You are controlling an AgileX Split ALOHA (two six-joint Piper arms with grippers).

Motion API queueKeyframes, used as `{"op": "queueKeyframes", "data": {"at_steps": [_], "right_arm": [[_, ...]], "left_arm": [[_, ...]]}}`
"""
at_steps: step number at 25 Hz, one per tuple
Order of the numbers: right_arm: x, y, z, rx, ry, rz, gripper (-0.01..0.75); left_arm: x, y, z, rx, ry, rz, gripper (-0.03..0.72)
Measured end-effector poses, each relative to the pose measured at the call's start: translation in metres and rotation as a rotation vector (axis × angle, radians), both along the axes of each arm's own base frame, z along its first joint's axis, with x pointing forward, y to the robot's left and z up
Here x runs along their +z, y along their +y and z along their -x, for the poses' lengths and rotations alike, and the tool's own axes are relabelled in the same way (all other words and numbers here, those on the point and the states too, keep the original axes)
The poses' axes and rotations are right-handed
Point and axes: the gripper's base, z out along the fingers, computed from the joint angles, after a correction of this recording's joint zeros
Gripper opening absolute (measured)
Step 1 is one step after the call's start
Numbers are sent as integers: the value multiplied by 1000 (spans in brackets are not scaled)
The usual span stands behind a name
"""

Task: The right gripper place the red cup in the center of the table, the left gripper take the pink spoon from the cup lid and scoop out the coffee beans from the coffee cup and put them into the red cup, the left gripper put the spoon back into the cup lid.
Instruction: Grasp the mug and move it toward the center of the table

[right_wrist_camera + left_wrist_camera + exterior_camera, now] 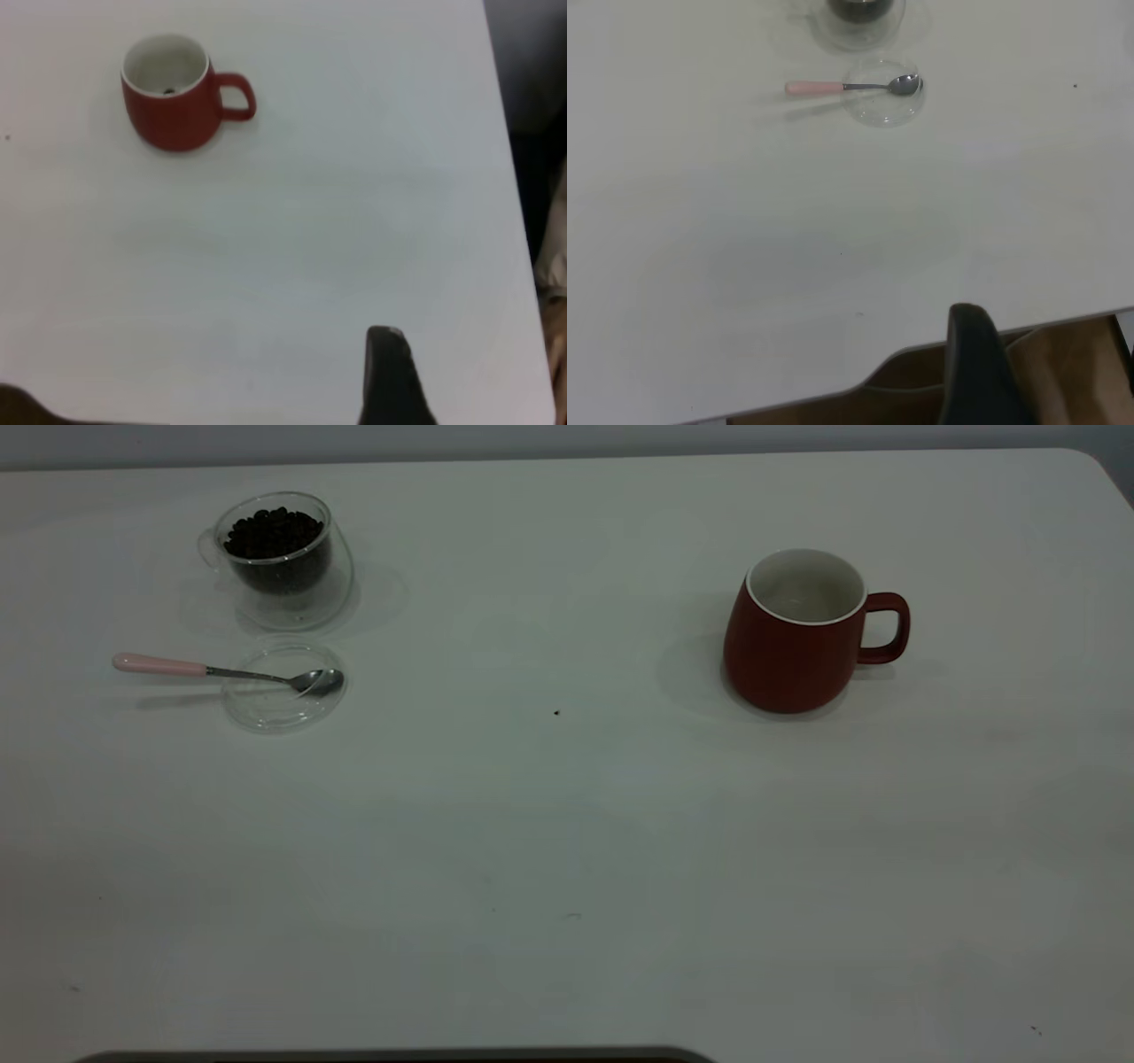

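While the white table (567, 850) lay under a grey wall, I saw the left arm parked and the right arm moving at its near edge. The red cup (795, 638) stood upright, well ahead of the right gripper (390, 376); the pink spoon (850, 87) rested across the cup lid (888, 104), far ahead of the left gripper (979, 367). Finger spread: left gripper open; the right I could not tell.

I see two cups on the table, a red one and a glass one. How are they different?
The red cup is opaque dark red with a white inside; the coffee cup is clear glass. The red cup looks nearly empty, while the coffee cup holds a heap of coffee beans. The red cup stands at the exterior view's right, handle pointing right; the coffee cup stands at the left, handle pointing left. Both are upright, rounded and handled.
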Motion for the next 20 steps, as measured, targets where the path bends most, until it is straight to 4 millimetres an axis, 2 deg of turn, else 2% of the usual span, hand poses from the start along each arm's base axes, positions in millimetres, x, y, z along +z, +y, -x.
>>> {"op": "queueKeyframes", "data": {"at_steps": [2,5,8,13,20], "right_arm": [[5,3,-18,10,27,-3,529],[10,7,-55,45,64,27,573],[8,13,-101,100,113,57,594],[-11,25,-172,203,199,83,590],[-41,38,-241,370,313,128,589]], "left_arm": [[0,0,0,0,0,0,465],[0,0,0,0,0,0,465],[0,0,0,0,0,0,465],[0,0,0,0,0,0,465],[0,0,0,0,0,0,465]]}}
